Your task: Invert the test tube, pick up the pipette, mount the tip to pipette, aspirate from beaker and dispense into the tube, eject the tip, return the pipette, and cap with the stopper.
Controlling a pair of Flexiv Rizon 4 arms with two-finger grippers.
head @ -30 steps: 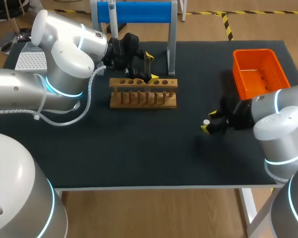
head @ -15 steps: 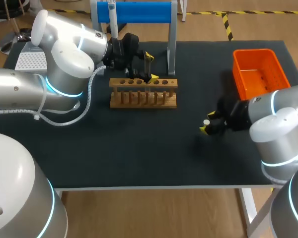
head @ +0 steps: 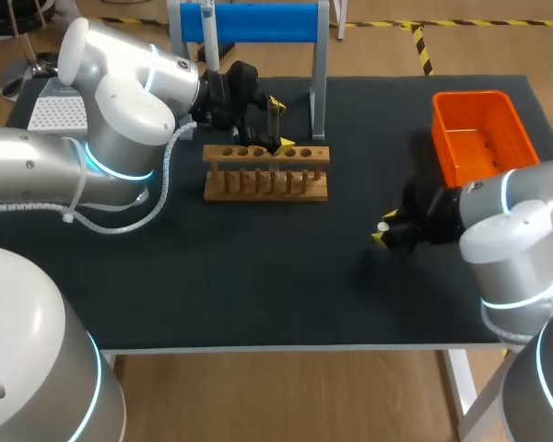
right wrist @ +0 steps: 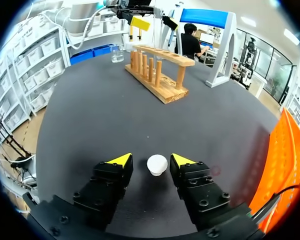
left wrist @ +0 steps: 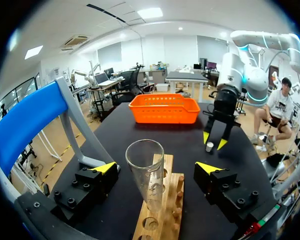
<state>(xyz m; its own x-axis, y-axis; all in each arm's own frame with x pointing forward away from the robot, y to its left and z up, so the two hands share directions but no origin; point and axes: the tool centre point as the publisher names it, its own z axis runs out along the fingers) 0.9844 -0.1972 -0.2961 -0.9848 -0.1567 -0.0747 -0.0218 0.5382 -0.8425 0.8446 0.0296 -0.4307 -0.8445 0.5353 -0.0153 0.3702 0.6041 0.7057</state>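
Note:
A clear test tube (left wrist: 145, 167) stands mouth-up in the wooden rack (head: 265, 172). My left gripper (left wrist: 156, 168) is open around it, with a wide gap on each side of the glass; in the head view the left gripper (head: 278, 124) is over the rack's back rail. The small white stopper (right wrist: 157, 164) rests on the black table (head: 258, 267) between the fingers of my right gripper (right wrist: 151, 160). One fingertip (right wrist: 182, 161) is almost against it and the other stands off by a gap. From above, the stopper (head: 383, 226) is at the right gripper (head: 384, 232).
An orange basket (head: 479, 133) is at the back right, close behind my right arm. A blue stand (head: 258, 23) holding the pipette (head: 208, 37) is behind the rack. A glass beaker (right wrist: 117, 52) is beyond the rack's far end. A white tip box (head: 55, 112) is at the left edge.
The right gripper's fingers have drawn in around the stopper. The left arm and the tube have not moved.

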